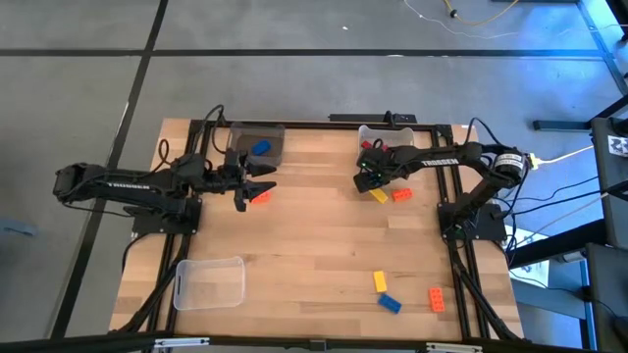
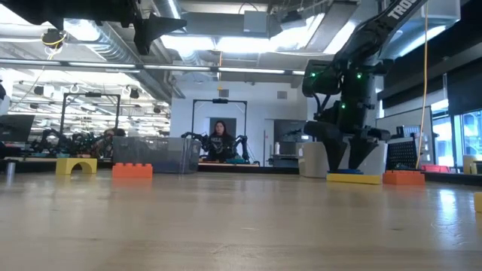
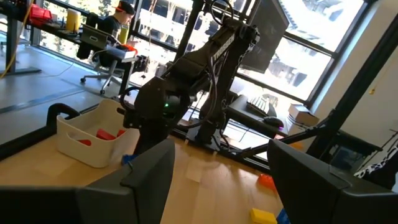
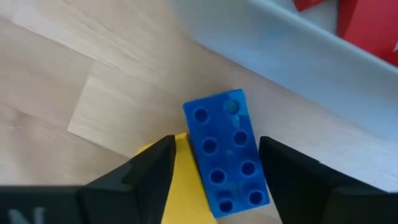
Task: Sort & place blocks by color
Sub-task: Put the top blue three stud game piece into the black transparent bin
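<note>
Sorting is partly done: red blocks (image 4: 357, 18) lie in the bin (image 4: 280, 50) just beyond the right claw (image 4: 214, 171), and one blue block (image 1: 260, 148) sits in the bin beside the left claw (image 1: 257, 188). The right claw's fingers stand apart around a blue brick (image 4: 227, 152) lying beside a yellow one (image 4: 183, 183), not yet clamped. The left claw hovers open, empty, over an orange block (image 1: 260, 196). Four more blocks lie loose, three of them well away. Whether the fingers touch the brick is unclear.

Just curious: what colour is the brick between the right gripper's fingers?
Blue brick; clearest in the right wrist view.
</note>
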